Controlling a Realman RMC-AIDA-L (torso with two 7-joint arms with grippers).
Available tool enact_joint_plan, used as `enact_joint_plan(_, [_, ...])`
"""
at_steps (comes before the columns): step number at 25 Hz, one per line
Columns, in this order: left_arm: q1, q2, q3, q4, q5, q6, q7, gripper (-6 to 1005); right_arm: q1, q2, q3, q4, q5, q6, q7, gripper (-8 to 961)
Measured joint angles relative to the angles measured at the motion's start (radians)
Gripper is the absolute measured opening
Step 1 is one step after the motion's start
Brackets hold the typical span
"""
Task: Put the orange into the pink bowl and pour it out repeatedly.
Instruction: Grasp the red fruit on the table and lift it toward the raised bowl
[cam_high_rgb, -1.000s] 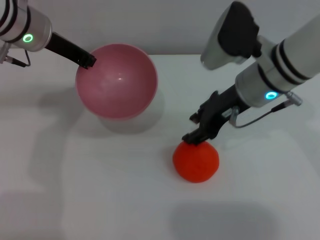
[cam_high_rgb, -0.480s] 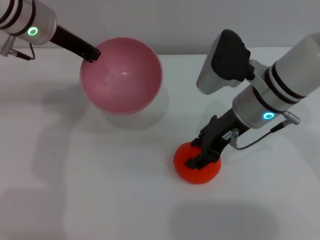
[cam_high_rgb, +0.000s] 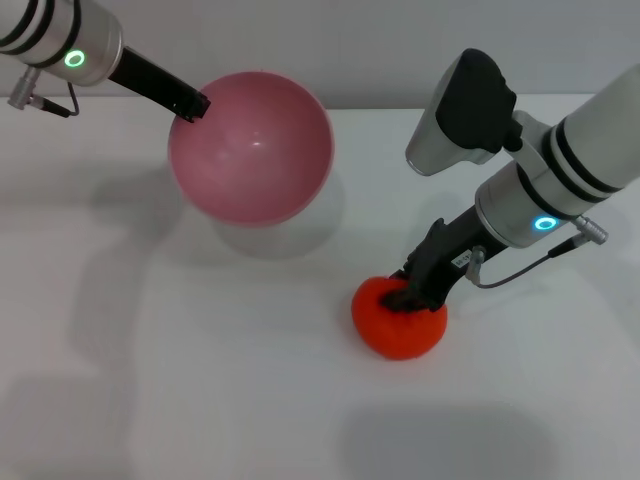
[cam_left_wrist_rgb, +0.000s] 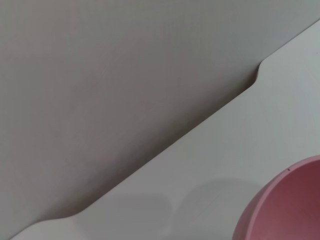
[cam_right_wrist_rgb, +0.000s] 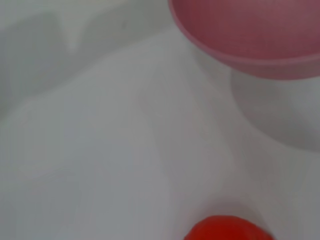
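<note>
1. The orange (cam_high_rgb: 398, 320) is seen on the white counter (cam_high_rgb: 200, 380), directly under the right hand (cam_high_rgb: 415, 296), whose dark fingers are pressed onto its top; whether they are clamped on it cannot be told
2. The pink bowl (cam_high_rgb: 250, 147) is held at its rim by the left hand (cam_high_rgb: 192, 104), closed on that rim, with the bowl tilted and raised off the counter
3. The bowl is kept well apart from the right hand, with only bare counter between them
4. A grey wall (cam_left_wrist_rgb: 100, 75) is seen beyond the counter's far edge
</note>
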Motion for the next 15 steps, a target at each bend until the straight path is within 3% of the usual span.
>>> enact_joint_plan(8, [-0.001, -0.006, 0.000, 0.000, 0.000, -0.001, -0.001, 44, -0.016, 0.000, 0.023, -0.029, -0.008, -0.002, -0.005, 151])
enact_joint_plan(15, [0.003, -0.004, 0.000, 0.000, 0.000, 0.002, -0.002, 44, -0.107, -0.005, 0.185, -0.241, -0.032, -0.031, 0.017, 87])
